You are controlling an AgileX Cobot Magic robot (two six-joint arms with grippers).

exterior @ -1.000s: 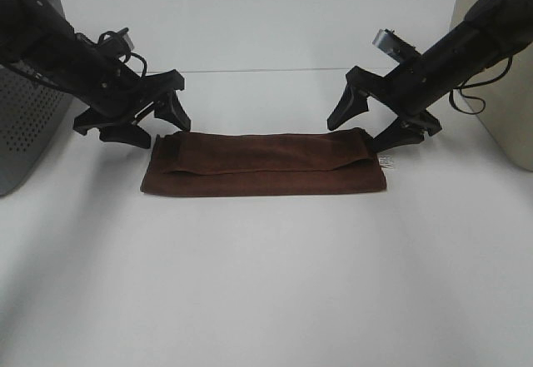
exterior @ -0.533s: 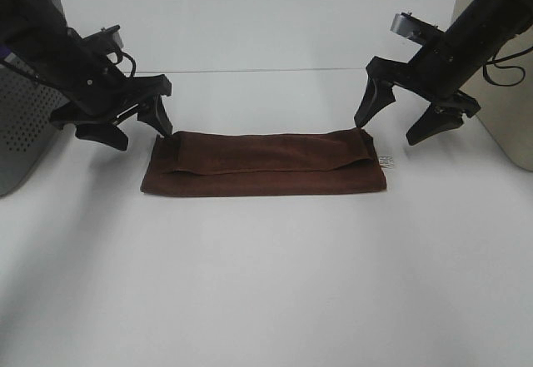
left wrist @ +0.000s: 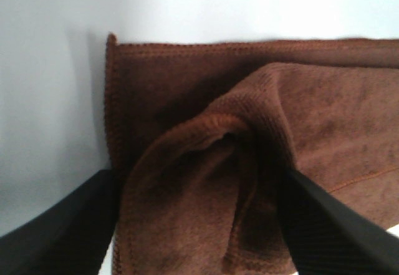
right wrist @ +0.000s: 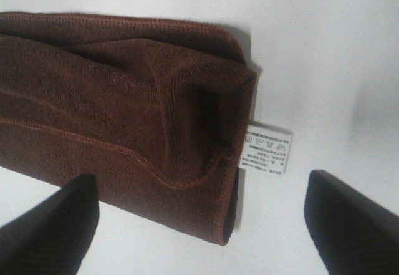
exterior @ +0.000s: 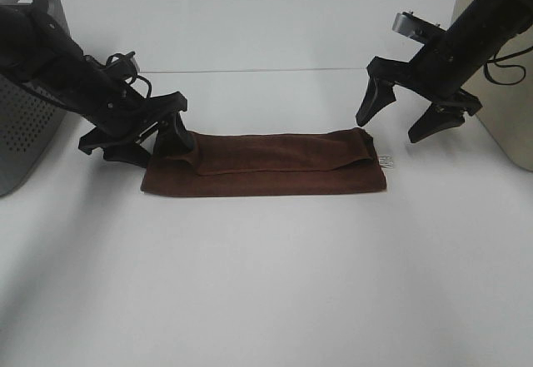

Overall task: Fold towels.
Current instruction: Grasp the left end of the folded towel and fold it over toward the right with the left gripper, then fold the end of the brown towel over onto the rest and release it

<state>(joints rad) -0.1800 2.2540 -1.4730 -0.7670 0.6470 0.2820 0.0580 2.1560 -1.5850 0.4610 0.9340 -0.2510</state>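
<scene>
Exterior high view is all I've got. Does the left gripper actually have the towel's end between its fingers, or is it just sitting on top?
Observer: Between them. In the left wrist view the towel humps up between the left gripper fingers and touches both, but the jaws stand well apart, not closed.
Operator: And what does the right one have under it?
Observer: In the right wrist view the right gripper is open with nothing pinched. Below it the folded end gapes like a small pocket, right beside the white tag.
</scene>
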